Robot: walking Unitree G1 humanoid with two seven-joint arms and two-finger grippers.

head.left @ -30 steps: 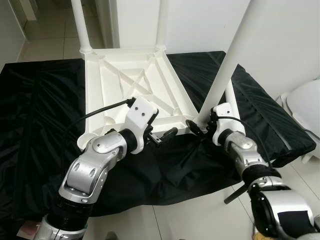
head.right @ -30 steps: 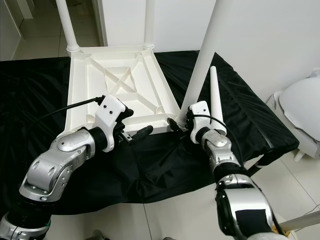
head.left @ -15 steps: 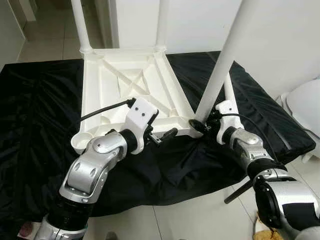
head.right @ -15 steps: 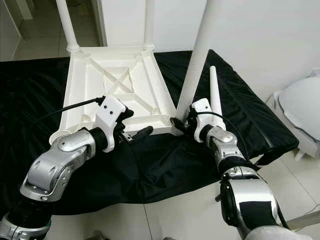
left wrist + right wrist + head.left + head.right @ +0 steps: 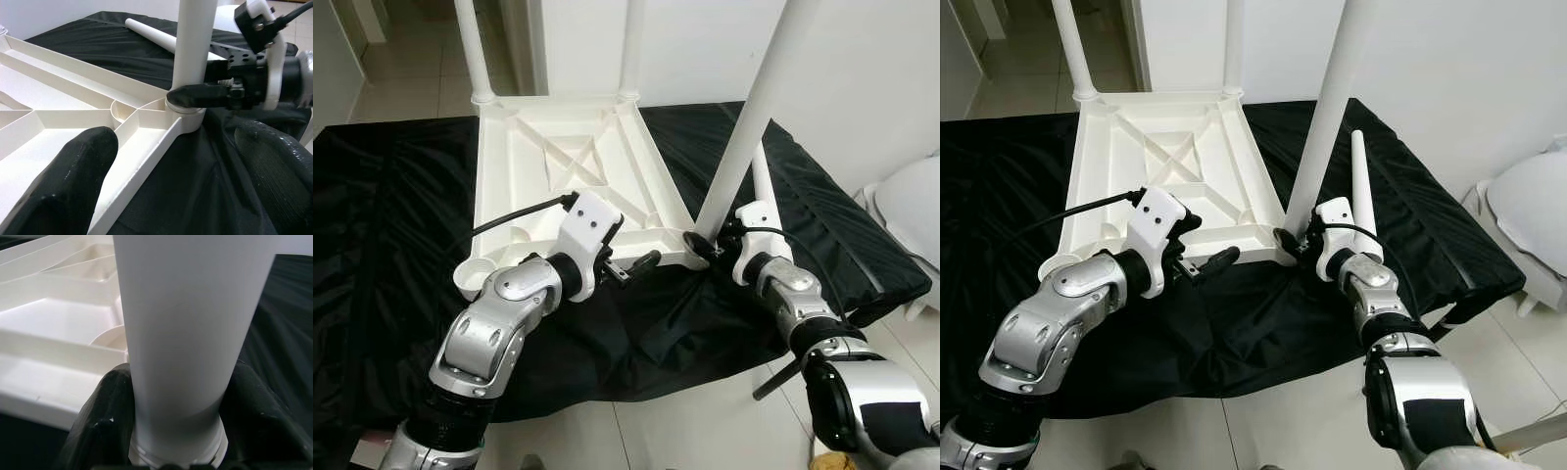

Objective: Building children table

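A white children's table top [image 5: 568,157] lies upside down on a black cloth [image 5: 391,215]. Two white legs [image 5: 470,49] [image 5: 628,44] stand in its far corners. A third leg [image 5: 749,127] leans in the near right corner socket, and my right gripper [image 5: 705,245] is shut on that leg's base [image 5: 186,333]. My left gripper [image 5: 634,266] hovers open just off the near edge, beside that corner [image 5: 186,110]. A loose fourth leg [image 5: 1361,191] rests on the cloth behind my right wrist. The near left socket [image 5: 475,272] holds nothing.
The cloth hangs over the front edge onto a tiled floor [image 5: 685,431]. A white rounded object [image 5: 911,211] stands at the far right. A dark rod [image 5: 778,377] leans by the cloth's right front corner. A white wall [image 5: 862,69] rises behind.
The near edge of the table top has slid slightly to the left and the held leg's lean has shifted a little. My left arm has stayed put.
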